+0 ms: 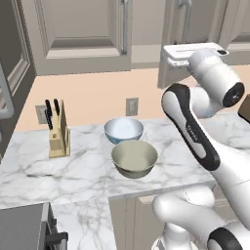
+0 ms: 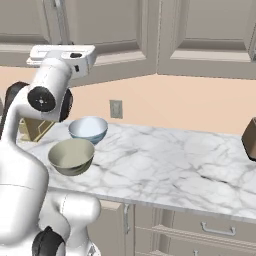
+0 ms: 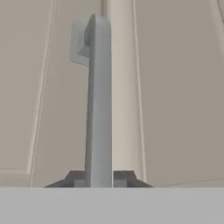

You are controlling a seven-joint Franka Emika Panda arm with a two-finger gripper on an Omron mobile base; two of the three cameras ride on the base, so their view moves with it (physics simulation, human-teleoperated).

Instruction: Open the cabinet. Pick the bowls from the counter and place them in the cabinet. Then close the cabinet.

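Note:
My gripper point(image 3: 99, 177) is shut on the cabinet's long metal bar handle point(image 3: 99, 100), one dark fingertip on each side of the bar. The hand point(image 1: 188, 54) is raised against the right door of the cabinet point(image 1: 83, 29), whose lower edge looks slightly out from the left door. Two bowls stand on the white marble counter point(image 1: 83, 166) below. The pale blue-white bowl point(image 1: 124, 130) point(image 2: 88, 129) sits nearer the wall. Just in front of it is the olive-beige bowl point(image 1: 134, 157) point(image 2: 71, 156). Both bowls are upright.
A wooden knife block point(image 1: 58, 132) stands at the counter's left, and a wall outlet point(image 1: 132, 106) is behind the bowls. A dark object point(image 2: 250, 139) sits at the far right of the counter. The stove corner point(image 1: 24, 227) is lower left, and drawers point(image 2: 215, 230) run below.

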